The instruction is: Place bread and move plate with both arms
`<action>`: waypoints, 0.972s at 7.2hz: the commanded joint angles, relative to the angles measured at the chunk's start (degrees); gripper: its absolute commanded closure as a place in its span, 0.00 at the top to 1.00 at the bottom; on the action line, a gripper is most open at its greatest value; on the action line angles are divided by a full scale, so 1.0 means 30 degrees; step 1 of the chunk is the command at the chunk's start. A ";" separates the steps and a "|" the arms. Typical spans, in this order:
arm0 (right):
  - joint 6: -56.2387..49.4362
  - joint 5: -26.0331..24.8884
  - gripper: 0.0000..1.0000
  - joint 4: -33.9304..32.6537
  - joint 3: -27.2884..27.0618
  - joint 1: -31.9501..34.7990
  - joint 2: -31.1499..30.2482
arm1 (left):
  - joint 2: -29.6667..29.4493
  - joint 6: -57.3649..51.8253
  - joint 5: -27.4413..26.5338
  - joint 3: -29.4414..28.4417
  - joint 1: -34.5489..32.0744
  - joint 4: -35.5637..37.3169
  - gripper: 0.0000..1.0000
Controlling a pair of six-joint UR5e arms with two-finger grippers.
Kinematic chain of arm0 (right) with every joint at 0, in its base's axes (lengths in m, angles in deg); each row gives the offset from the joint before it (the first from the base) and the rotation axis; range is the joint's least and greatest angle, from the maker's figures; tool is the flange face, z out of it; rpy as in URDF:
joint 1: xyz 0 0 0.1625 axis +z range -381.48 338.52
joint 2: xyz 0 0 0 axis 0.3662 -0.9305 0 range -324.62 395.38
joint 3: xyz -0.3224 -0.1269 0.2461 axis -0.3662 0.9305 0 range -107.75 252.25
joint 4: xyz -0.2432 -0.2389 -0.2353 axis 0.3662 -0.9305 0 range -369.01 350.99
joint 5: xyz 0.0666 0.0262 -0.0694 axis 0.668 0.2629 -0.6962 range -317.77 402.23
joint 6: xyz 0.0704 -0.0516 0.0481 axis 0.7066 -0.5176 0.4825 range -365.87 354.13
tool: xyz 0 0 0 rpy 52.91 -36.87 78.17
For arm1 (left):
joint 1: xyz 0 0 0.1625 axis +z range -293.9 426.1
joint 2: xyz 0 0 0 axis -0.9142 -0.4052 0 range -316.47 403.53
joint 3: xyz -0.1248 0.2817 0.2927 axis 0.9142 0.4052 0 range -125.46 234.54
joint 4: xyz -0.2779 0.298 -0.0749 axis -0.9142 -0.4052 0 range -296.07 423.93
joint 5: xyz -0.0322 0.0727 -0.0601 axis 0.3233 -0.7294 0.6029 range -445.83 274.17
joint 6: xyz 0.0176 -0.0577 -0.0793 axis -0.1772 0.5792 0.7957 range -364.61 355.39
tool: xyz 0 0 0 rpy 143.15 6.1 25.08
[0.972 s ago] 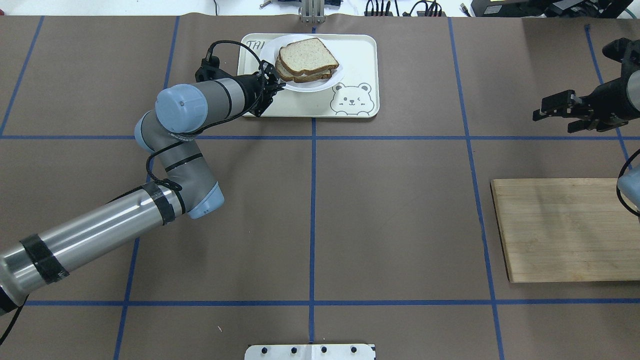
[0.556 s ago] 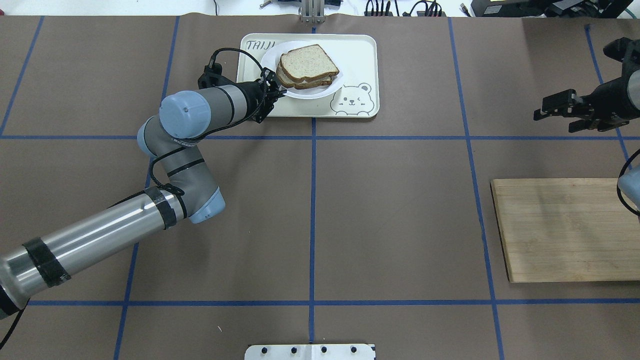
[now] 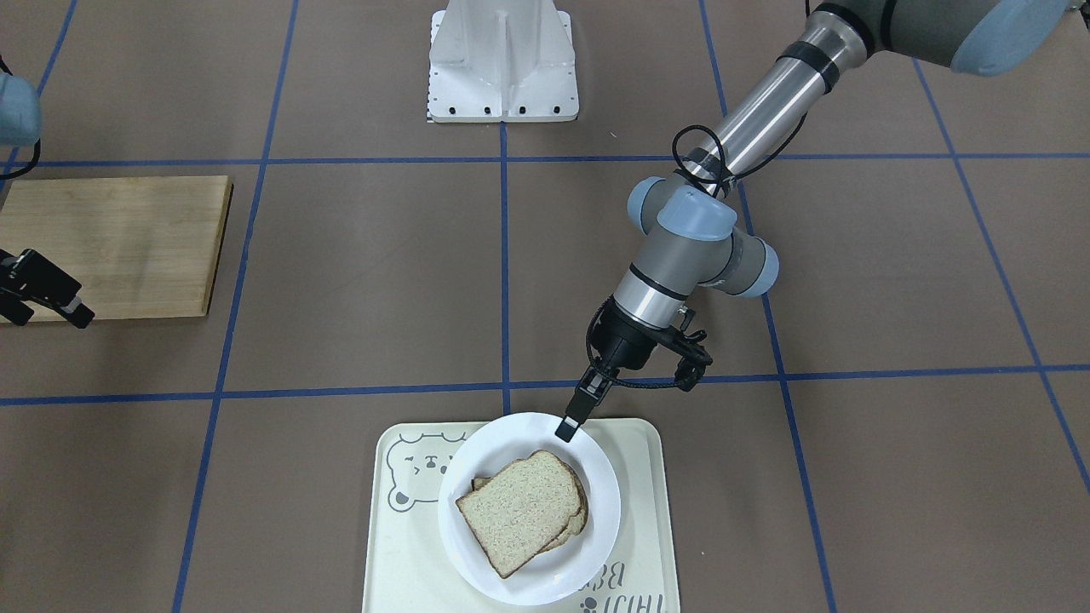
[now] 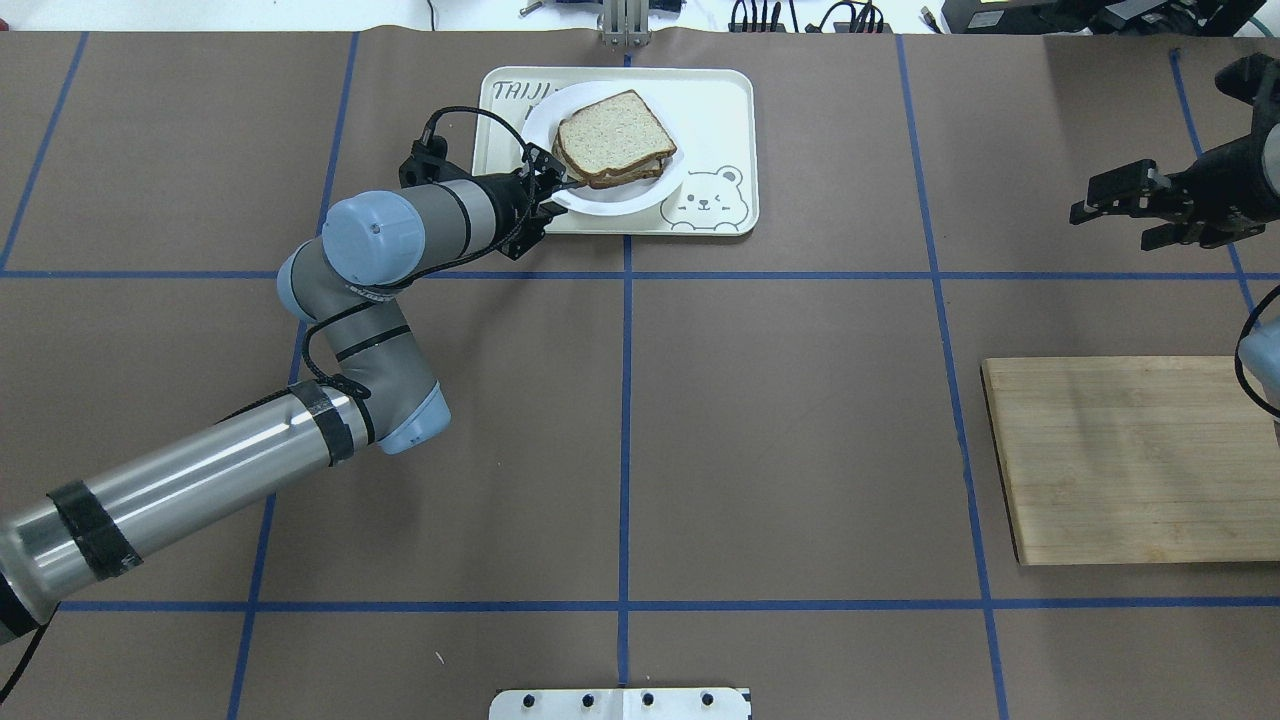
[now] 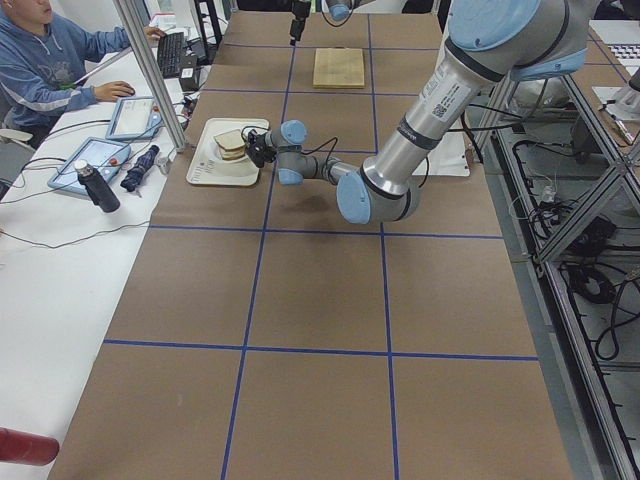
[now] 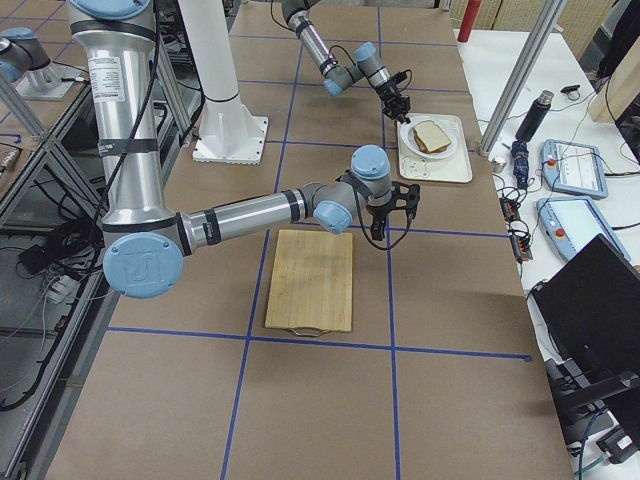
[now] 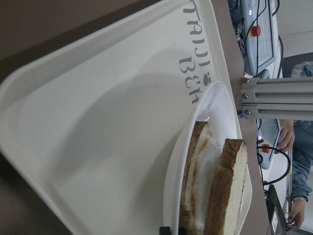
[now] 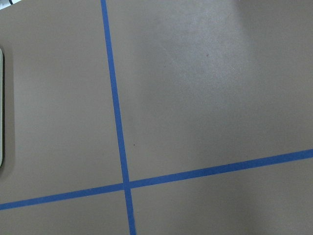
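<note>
The white plate (image 4: 622, 198) is on the cream bear tray (image 4: 715, 110) at the far middle of the table. On it lies the bread (image 4: 612, 130), a plain slice on top of a second slice with something white between them. My left gripper (image 4: 560, 184) is opening at the plate's near-left rim. In the front view the left gripper (image 3: 566, 426) is letting go of the rim of the plate (image 3: 596, 502). The left wrist view shows the plate (image 7: 215, 122) resting on the tray (image 7: 98, 137). My right gripper (image 4: 1110, 222) is open and empty, far to the right.
A wooden cutting board (image 4: 1130, 460) lies at the right, below the right gripper. A white fixed stand (image 3: 502, 60) is at the robot's side of the table. Blue tape lines cross the brown table cover.
The left gripper has drawn the plate with the bread a little toward the robot, onto the tray's near part. The right gripper has moved slightly farther from the robot.
</note>
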 commanded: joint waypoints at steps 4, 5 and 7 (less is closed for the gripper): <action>0.0000 -0.0141 1.00 -0.1381 -0.0605 0.0227 0.0428 | 0.6699 -0.3339 0.2182 0.7706 -0.0296 -0.0098 0.99; -0.0145 -0.0259 1.00 -0.1614 -0.0663 0.0199 0.0602 | 0.8516 -0.6192 0.2153 0.8330 -0.0528 -0.0069 0.99; -0.3991 -0.0289 1.00 -0.3130 -0.0693 0.1276 0.0603 | 1.0374 -1.4480 0.2123 0.8629 -0.1633 0.0280 0.99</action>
